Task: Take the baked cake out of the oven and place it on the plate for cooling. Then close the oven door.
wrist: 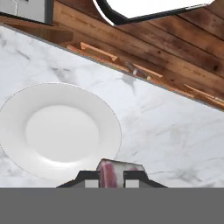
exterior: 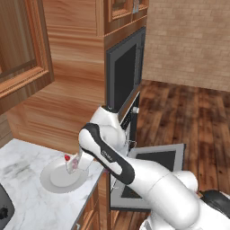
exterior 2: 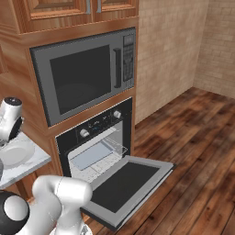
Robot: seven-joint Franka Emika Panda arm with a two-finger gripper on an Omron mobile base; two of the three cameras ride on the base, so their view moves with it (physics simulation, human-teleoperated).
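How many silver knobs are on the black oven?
2, both on the oven's control strip: left knob beside the display and right knob near the far end. None seems hidden.

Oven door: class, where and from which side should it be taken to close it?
Probably best take the oven door at its free outer edge, coming from below: it lies flat open, hinged at the foot of the oven, so that edge swings upward.

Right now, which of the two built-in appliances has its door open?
The oven, the lower black one with silver knobs. Its door is folded down flat, baring the racks; the grey microwave above it is closed.
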